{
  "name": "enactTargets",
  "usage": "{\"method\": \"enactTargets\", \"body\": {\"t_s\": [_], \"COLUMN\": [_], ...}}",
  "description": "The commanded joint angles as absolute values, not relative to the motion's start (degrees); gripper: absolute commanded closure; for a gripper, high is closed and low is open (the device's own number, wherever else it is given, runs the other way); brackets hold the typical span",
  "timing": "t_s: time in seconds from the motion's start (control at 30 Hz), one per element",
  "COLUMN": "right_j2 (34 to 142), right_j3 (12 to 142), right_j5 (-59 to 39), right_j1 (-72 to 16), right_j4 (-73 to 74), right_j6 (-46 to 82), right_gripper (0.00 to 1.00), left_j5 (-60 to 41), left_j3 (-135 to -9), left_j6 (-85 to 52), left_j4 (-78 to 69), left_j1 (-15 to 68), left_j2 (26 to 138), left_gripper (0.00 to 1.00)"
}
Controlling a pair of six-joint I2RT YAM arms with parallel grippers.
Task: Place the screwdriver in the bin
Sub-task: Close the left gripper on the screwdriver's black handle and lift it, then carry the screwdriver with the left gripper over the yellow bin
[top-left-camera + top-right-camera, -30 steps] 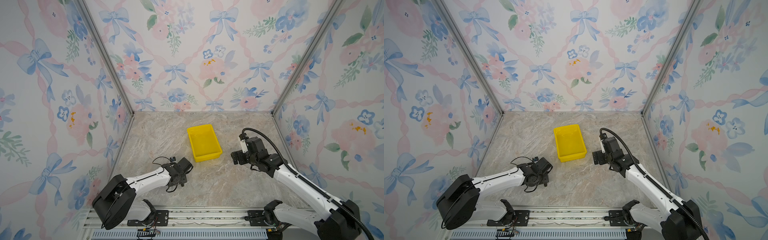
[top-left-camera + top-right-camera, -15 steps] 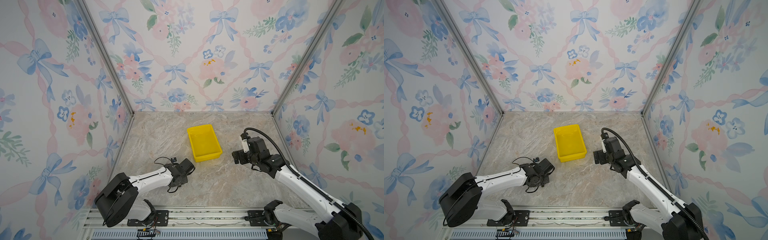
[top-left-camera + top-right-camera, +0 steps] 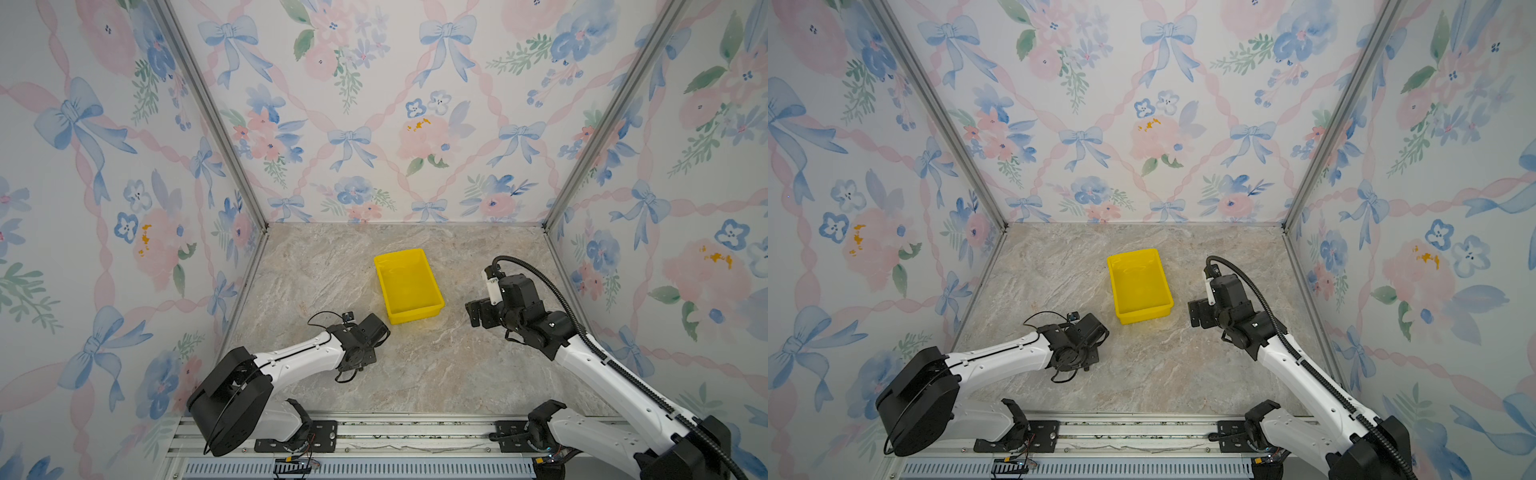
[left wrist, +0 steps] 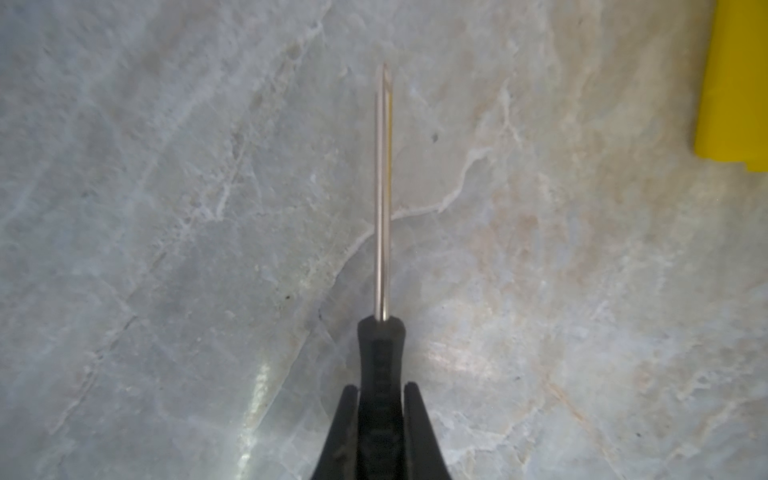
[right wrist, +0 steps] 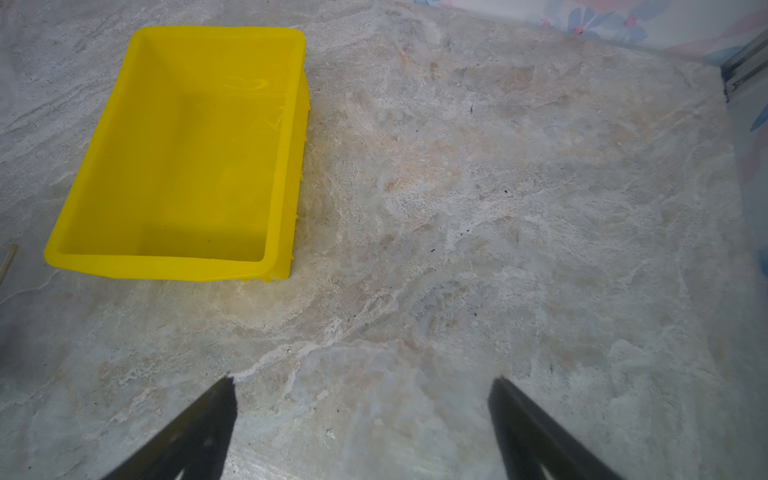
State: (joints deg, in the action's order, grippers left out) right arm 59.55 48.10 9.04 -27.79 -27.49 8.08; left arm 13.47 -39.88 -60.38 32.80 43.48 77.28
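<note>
The screwdriver [image 4: 382, 199] shows in the left wrist view, its thin metal shaft pointing straight out over the marbled table. My left gripper [image 4: 381, 388] is shut on its black handle [image 4: 380, 357], one finger on each side. In both top views the left gripper [image 3: 374, 327] [image 3: 1094, 327] sits low, just short of the near left corner of the yellow bin [image 3: 409, 284] [image 3: 1139, 284], and hides the screwdriver. The bin [image 5: 178, 158] holds nothing. My right gripper [image 5: 363, 386] [image 3: 478, 313] stands open over bare table to the right of the bin.
The bin's corner [image 4: 735, 83] shows at the edge of the left wrist view. Flowered walls with metal corner posts [image 3: 582, 137] close in the table on three sides. A rail [image 3: 374, 432] runs along the front edge, carrying both arm bases.
My left gripper has closed on the screwdriver handle and edged slightly toward the bin. The right arm has barely moved.
</note>
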Motion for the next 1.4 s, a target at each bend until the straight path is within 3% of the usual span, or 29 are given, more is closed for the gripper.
{"method": "enactTargets", "body": {"t_s": [0.0, 0.27, 0.8, 1.37], "right_j2": [58.97, 58.44, 58.07, 57.76], "right_j3": [49.03, 49.33, 50.0, 49.46], "right_j5": [9.84, 9.76, 9.95, 11.07], "right_j1": [-26.95, -26.03, -25.31, -24.76], "right_j4": [-29.17, -30.43, -31.91, -31.77], "right_j6": [7.4, 8.0, 7.56, 7.45], "right_gripper": [0.03, 0.03, 0.03, 0.03], "left_j5": [14.44, 14.29, 11.6, 13.05], "left_j3": [-45.51, -58.31, -85.45, -92.64], "left_j6": [-56.31, -49.68, -43.91, -47.85], "left_j4": [33.05, 32.98, 32.78, 32.85], "left_j1": [41.44, 37.09, 36.84, 38.56], "left_j2": [75.78, 80.95, 105.38, 118.62], "left_gripper": [0.97, 0.97, 0.98, 0.96]}}
